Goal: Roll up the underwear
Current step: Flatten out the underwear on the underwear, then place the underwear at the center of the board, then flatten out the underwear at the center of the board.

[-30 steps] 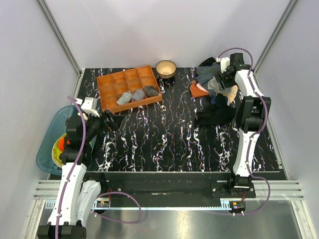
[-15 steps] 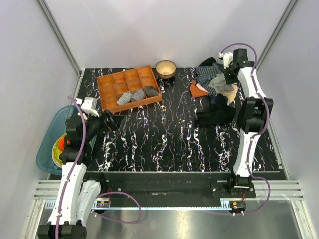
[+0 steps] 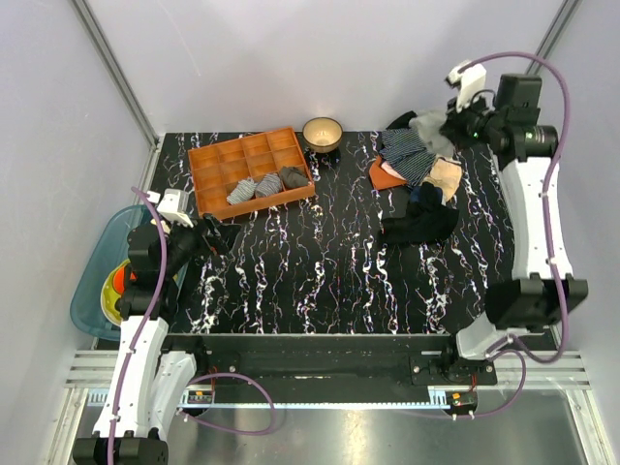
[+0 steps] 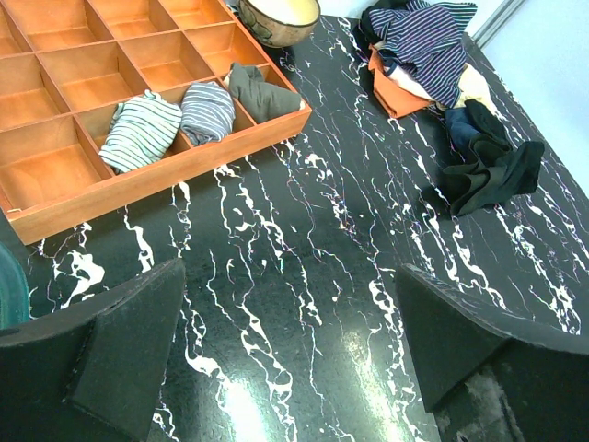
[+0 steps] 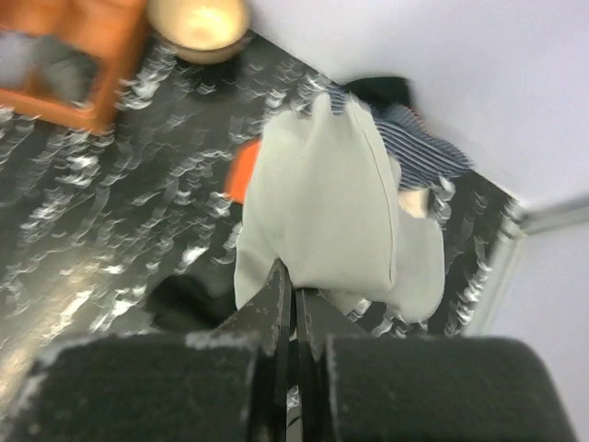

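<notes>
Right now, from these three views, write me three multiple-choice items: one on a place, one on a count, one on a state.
1. Relative to the tray, the bowl stands: A) inside it; B) just beside its far right corner; C) at its near left corner.
2. Compartments holding rolled garments: A) one; B) three; C) five.
3. The right gripper is: A) open, empty; B) shut on nothing; C) shut on the underwear.
1B: the top view shows it by that corner. 2B: three rolls lie side by side. 3C: the grey cloth hangs pinched in it.
</notes>
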`<state>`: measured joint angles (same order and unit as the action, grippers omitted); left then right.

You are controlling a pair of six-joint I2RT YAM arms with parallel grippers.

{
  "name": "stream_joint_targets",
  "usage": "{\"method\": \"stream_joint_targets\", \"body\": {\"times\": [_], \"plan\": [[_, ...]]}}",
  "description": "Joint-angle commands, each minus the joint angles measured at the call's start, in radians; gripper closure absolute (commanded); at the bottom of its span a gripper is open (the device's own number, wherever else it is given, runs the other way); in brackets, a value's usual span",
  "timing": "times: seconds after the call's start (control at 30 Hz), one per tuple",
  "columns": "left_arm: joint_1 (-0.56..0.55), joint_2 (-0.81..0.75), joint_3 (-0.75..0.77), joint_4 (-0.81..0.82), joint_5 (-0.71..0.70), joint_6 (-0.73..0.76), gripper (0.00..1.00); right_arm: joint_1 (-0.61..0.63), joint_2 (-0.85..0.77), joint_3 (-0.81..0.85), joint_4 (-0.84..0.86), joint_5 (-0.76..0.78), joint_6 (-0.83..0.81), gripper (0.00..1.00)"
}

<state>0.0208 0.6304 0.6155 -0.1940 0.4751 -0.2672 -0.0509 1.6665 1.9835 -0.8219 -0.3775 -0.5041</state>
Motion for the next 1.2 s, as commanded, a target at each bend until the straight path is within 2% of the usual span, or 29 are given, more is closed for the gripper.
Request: {"method": "stream_joint_targets", "body": {"times": [0.0, 0.1, 0.17, 0.3, 0.33, 0.37, 0.47, 0.57, 0.67, 0.7, 0.77, 0.8, 0.83, 0.9, 1.03, 1.17], "plan": [[0.007, 0.005, 0.029, 0.039, 0.033, -0.015, 0.01, 0.164, -0.164, -0.225, -0.074, -0.211, -0.034, 1.00], [0.008, 0.009, 0.026, 0.051, 0.060, -0.018, 0.01, 0.287, -0.244, -0.377, -0.042, -0.259, -0.019, 1.00], [0.008, 0.012, 0.023, 0.060, 0.079, -0.020, 0.01, 0.319, -0.260, -0.461, 0.015, -0.320, 0.010, 0.99], [0.008, 0.025, 0.006, 0.100, 0.176, -0.030, 0.01, 0.335, -0.173, -0.606, 0.107, -0.414, 0.111, 0.96], [0.007, 0.029, -0.006, 0.128, 0.201, -0.032, 0.01, 0.341, -0.140, -0.627, 0.112, -0.410, 0.116, 0.89], [0.008, 0.035, -0.010, 0.140, 0.227, -0.035, 0.01, 0.344, -0.076, -0.658, 0.115, -0.368, 0.122, 0.71], [-0.004, 0.066, -0.020, 0.174, 0.309, -0.040, 0.01, 0.341, -0.011, -0.672, 0.081, -0.260, 0.095, 0.42], [-0.042, 0.100, -0.019, 0.182, 0.364, -0.029, 0.01, 0.338, -0.042, -0.709, 0.076, -0.268, 0.030, 0.36], [-0.111, 0.135, -0.020, 0.174, 0.366, 0.000, 0.05, 0.338, -0.097, -0.775, 0.078, -0.337, -0.072, 0.36], [-0.166, 0.143, -0.016, 0.147, 0.340, 0.031, 0.06, 0.336, -0.109, -0.793, 0.070, -0.362, -0.109, 0.35], [-0.249, 0.184, 0.000, 0.095, 0.271, 0.071, 0.07, 0.332, -0.154, -0.842, 0.067, -0.417, -0.189, 0.36], [-0.345, 0.205, 0.015, 0.049, 0.187, 0.095, 0.07, 0.316, -0.168, -0.856, 0.067, -0.443, -0.212, 0.36], [-0.390, 0.231, 0.021, 0.038, 0.139, 0.094, 0.08, 0.303, -0.181, -0.880, 0.066, -0.509, -0.232, 0.36], [-0.473, 0.334, 0.061, -0.016, 0.042, 0.077, 0.08, 0.277, -0.211, -0.897, 0.063, -0.566, -0.272, 0.36], [-0.493, 0.538, 0.139, -0.024, -0.023, -0.003, 0.08, 0.273, -0.229, -0.920, 0.058, -0.595, -0.307, 0.36], [-0.582, 0.820, 0.254, -0.002, -0.091, 0.002, 0.09, 0.267, -0.232, -0.911, 0.043, -0.598, -0.304, 0.36]]}}
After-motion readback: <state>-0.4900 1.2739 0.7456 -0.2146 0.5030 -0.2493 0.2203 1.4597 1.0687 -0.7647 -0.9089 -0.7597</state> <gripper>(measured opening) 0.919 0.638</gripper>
